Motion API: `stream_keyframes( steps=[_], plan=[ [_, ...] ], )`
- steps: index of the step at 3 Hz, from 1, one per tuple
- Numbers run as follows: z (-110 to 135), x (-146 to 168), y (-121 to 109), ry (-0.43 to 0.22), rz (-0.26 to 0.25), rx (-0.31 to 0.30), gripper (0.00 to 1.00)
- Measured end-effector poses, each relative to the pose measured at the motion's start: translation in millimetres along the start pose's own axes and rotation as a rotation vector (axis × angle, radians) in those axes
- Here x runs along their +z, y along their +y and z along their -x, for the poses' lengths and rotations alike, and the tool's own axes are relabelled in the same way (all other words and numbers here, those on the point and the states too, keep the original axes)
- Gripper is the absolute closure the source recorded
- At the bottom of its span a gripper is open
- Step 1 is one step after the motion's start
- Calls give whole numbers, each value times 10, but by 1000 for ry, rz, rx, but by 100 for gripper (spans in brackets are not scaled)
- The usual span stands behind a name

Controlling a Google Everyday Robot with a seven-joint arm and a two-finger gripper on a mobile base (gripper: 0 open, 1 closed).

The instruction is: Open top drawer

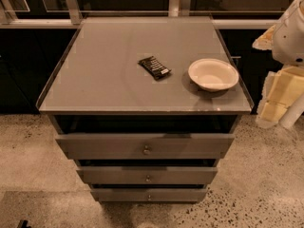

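- Bench (95,70): one, lipped top retains loose items.
- Top drawer (104,146): just under bench top, uppermost of three fronts; reads as not yet pulled.
- Robot arm (289,32): at right edge, clear of drawer travel; claw not made out, cannot tell apart or together.
- Bowl (213,73): one, upright, bench right.
- Snack bar (154,67): one, flat, near bowl, toward centre.
- Knobs (147,149): three, one centred per front for straight pull.

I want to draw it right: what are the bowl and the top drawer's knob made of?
The bowl: probably ceramic or plastic, smooth cream-white with a sheen. Knob on the top drawer: looks metal, small and shiny. Pincer: can't be made out; what shows is the arm, far right.
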State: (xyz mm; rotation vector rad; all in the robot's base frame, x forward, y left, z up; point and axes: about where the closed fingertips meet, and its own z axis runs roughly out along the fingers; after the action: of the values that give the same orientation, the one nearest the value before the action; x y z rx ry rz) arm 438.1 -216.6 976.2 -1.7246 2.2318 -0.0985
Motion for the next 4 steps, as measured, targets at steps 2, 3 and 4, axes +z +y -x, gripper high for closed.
stream_keyframes(
  steps=[2, 3, 4],
  plan=[
    [-39, 89, 65, -22, -43, 23, 0],
    [-168, 447, 445, -114, -42, 87, 0],
    [-346, 1183, 866, -259, 37, 212, 0]
  ],
)
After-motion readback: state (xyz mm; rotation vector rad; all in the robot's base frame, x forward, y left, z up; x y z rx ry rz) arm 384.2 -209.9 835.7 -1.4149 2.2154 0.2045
